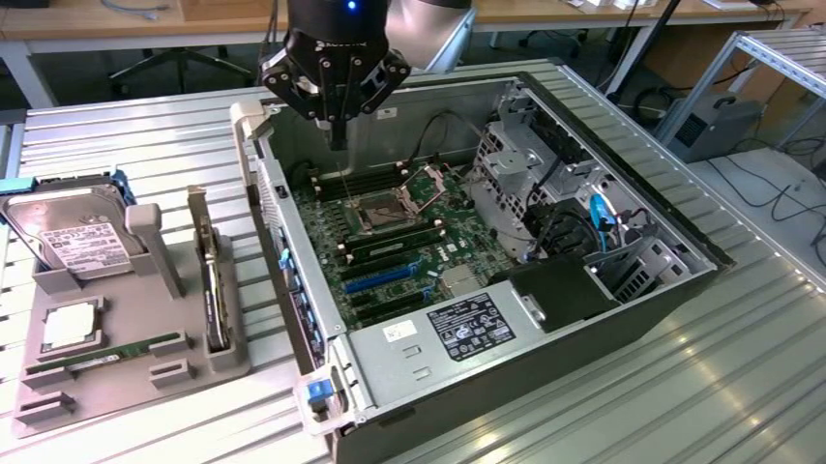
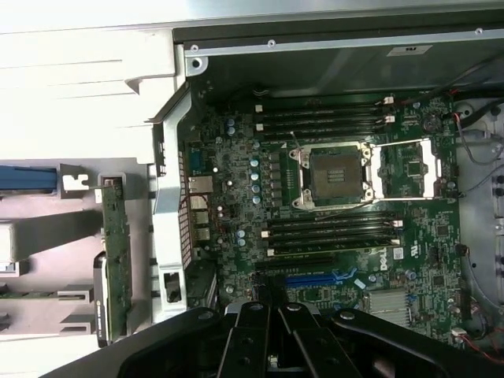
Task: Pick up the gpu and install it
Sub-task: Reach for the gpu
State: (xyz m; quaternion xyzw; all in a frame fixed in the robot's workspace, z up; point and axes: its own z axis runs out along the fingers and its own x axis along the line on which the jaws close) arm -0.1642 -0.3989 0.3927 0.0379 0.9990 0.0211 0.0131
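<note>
We judge pick-up unstarted: our black gripper (image 1: 339, 138), fingers clenched empty, hovers over the open grey metal case (image 1: 274, 208) (the green-board gpu (image 2: 118, 252) stands in a grey holder (image 1: 116, 372) alongside); grasping needs parted fingers.

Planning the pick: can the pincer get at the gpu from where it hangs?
Probably yes: the gpu stands on edge in the gray holder beside the case, top edge uncovered; the pincer hangs above the case, nothing between them.

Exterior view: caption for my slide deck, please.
Gripper hovers over the open computer case; the gpu stands in the grey holder.
</note>
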